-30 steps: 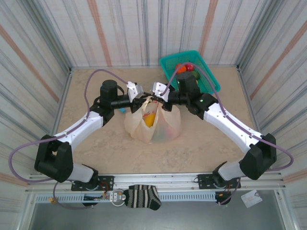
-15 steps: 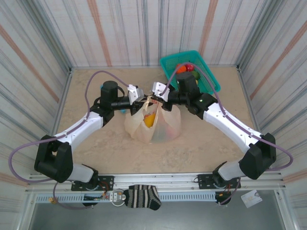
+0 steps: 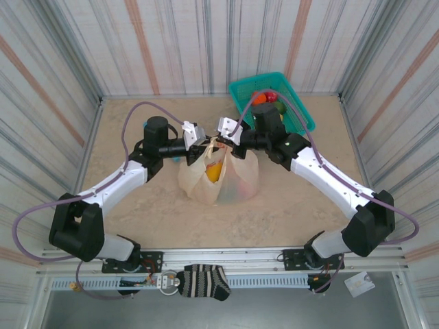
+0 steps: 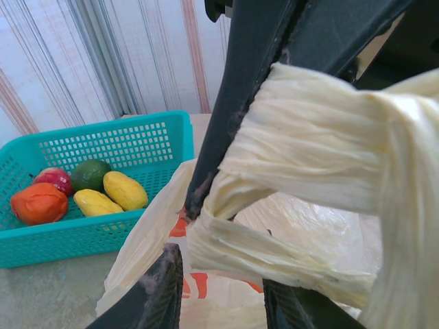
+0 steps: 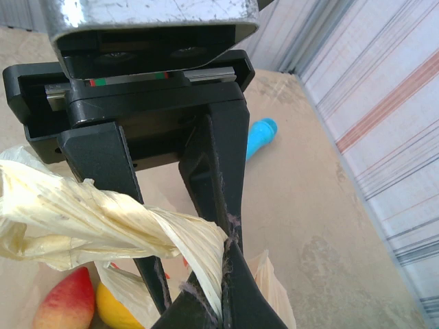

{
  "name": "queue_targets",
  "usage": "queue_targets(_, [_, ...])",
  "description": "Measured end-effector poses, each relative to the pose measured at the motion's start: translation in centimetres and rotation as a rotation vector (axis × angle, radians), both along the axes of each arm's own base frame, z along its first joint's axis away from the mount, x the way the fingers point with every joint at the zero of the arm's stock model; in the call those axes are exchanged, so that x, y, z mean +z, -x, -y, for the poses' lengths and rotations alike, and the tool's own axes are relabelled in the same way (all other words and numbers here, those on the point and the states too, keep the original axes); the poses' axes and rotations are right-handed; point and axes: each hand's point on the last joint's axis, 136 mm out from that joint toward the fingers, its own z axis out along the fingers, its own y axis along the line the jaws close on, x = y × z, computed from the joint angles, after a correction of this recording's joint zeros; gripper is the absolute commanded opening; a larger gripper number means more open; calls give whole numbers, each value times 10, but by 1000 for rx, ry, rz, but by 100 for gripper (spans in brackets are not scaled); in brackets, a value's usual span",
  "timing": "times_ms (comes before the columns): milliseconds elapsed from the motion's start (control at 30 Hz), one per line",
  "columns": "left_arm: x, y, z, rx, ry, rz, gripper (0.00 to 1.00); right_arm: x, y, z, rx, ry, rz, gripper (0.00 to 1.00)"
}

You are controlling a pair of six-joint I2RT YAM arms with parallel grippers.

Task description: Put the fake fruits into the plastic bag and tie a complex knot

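Step in hand: you were tying the handles of the plastic bag [image 3: 218, 181], with both arms meeting over its mouth.
Left side: the left gripper [image 4: 219, 274] had its jaws part-open with nothing gripped between them, and a flattened handle band [image 4: 274, 253] ran around the outside of its fingers.
Right side: the right gripper [image 5: 223, 264] was clamped tight on a twisted handle strand [image 5: 103, 219], pinched at the very tips.
Bag position: it stood upright mid-worktop [image 3: 137, 212] between the two arms, near and left of the teal basket [image 3: 236, 89].
Contents: two fake fruits [image 5: 65, 305], one red-yellow and one yellow, sat inside the bag below the right gripper. Five more lay in the basket at far right.
Progress (judgement): the knot looked part-formed, with a wrap crossed but not cinched. The basket fruits looked unloaded.
Technique 1: you needed both strands taut and a level pull apart, low over the mouth, so the wrap would slide down rather than lift the bag.
Technique 2: you should have re-gripped one side at a time, as thin film slips from a slack hold.
Risk: the tip-only pinch on the right could shed its strand under a hard pull, and the film could tear at the twist.
Unclear: which handle crossed over which could not be read.
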Motion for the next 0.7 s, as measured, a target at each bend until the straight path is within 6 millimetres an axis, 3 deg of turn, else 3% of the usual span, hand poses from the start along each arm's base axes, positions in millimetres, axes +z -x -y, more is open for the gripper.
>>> queue_targets(533, [7,-2,0,11,31,-10,32,-4,2,-2,6,8,-10,0])
queue_targets(700, [8,0,0,4,36,-17,7,-7,1,-3,5,13,-15,0])
